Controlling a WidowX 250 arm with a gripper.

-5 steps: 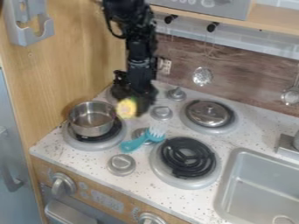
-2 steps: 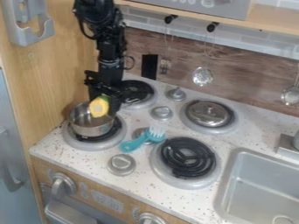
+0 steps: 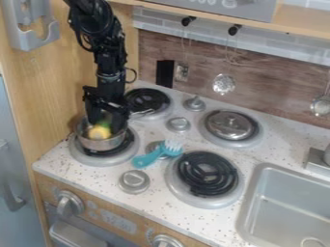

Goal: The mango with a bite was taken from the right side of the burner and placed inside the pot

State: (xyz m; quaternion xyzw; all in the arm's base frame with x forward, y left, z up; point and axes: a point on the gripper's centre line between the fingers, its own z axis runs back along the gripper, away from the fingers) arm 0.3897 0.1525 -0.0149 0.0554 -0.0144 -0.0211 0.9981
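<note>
Mango (image 3: pixel 99 132) inside the metal pot (image 3: pixel 101 144), on the left front burner (image 3: pixel 88 158), beneath the gripper (image 3: pixel 105 121). Jaws: cannot tell whether grasping or released. Step judged: placement. Next: ensure release, then raise straight up, clear of the rim.

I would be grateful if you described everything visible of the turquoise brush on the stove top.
The turquoise brush looks like plastic, with a smooth handle and a head of pale, upward-pointing bristles. It lies slantwise on the speckled white counter, handle end toward the front left, bristles toward the back right. It partly hides a round grey knob; whether they touch is unclear. The brush sits between the silver metal pot and the bare black coil burner.
</note>
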